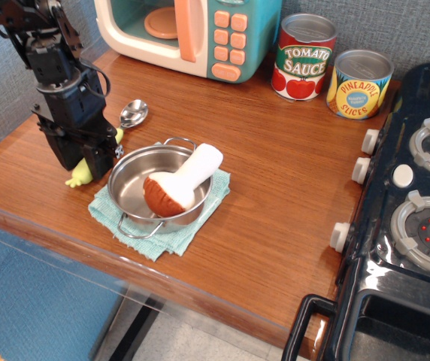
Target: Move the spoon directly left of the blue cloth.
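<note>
The spoon lies at table level just left of the blue cloth (171,238). Its silver bowl (134,113) points toward the microwave and its pale yellow-green handle tip (78,177) sticks out toward the front. My gripper (91,156) stands over the middle of the handle, low on the table and closed around it; the fingertips are mostly hidden by the gripper body. The cloth lies under a steel pot (131,179) that holds a plush mushroom (176,186).
A toy microwave (200,30) stands at the back. A tomato sauce can (304,57) and a pineapple can (358,83) stand at the back right. A black toy stove (418,188) fills the right side. The table's front edge (65,226) is close by.
</note>
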`<state>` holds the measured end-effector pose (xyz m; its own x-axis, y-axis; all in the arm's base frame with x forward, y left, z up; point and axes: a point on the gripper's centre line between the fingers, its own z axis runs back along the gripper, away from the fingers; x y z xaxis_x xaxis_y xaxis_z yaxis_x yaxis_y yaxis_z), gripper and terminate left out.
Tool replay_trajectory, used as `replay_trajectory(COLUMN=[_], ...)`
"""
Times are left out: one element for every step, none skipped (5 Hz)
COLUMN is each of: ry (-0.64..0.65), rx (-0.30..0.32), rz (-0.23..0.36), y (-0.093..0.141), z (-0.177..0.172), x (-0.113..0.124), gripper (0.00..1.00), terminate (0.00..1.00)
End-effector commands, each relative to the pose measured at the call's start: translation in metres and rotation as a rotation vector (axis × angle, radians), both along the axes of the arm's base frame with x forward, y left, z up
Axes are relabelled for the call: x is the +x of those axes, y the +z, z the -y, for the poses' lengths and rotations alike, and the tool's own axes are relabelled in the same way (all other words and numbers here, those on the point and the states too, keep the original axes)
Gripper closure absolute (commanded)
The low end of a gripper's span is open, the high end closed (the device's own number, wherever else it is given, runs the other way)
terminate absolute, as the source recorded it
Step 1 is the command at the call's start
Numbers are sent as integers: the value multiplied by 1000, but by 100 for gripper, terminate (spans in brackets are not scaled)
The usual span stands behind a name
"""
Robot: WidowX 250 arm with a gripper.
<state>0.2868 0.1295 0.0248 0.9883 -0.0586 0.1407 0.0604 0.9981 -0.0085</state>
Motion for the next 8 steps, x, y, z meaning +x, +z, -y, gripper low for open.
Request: replay_trajectory(ry=[-34, -17, -17, -17, -17, -17, -17, -17], rx=[112, 111, 111, 111, 111, 111, 111, 111], rz=[170, 181, 181, 181, 181, 181, 181, 181], y=[57, 63, 63, 63, 63, 63, 63, 63], z=[4, 5, 5, 5, 5, 5, 5, 5], x=[-23, -28, -28, -28, -28, -28, -28, -28], gripper=[0, 0, 0, 0, 0, 0, 0, 0], terminate=[0, 0, 0, 0, 0, 0, 0, 0])
